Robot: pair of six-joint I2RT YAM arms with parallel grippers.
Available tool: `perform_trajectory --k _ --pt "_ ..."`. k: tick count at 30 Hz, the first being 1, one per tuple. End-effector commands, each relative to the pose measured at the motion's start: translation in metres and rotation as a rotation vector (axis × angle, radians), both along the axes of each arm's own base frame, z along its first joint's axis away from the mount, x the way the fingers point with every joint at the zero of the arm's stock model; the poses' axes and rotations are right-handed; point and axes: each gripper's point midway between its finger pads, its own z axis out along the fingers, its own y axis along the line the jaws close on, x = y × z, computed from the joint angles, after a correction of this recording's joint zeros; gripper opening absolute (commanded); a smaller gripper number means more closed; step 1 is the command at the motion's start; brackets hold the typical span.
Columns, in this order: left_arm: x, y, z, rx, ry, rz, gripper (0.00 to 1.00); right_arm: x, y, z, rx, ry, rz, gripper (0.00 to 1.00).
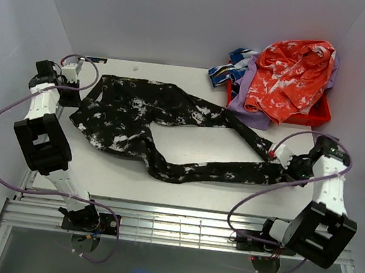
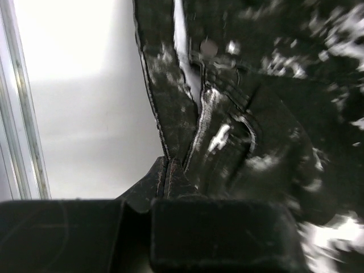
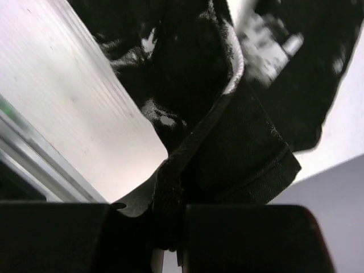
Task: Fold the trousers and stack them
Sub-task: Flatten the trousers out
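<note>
Top external: the trousers [image 1: 132, 114] lie spread across the table [image 1: 195, 141], with the waist at the left edge and both legs running right to meet near the right edge, leaving a loop of bare table between them. Your left gripper [image 1: 78, 87] is clamped on the waistband near its middle. Left wrist view shows the jaws closed on the fabric edge right by the fly. Your right gripper [image 1: 275, 154] is pinched shut on the leg ends, and right wrist view shows a hem seam nipped in the jaws (can't tell if it has one hem or both). I read this as the start of the first fold: laid out, both ends held, nothing folded yet. Next move probably means lifting both ends together and laying one leg onto the other, with even tension so the cloth doesn't bunch. Keep the sweep off the red bin [image 1: 318, 116] with the orange-red garment [image 1: 290, 76] at the far-right corner.
</note>
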Motion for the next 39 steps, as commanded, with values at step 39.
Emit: perform_trajectory --k 39 --pt "-0.09 0.037 -0.026 0.36 0.121 -0.059 0.0 0.01 -0.148 0.019 0.08 0.165 -0.453 0.08"
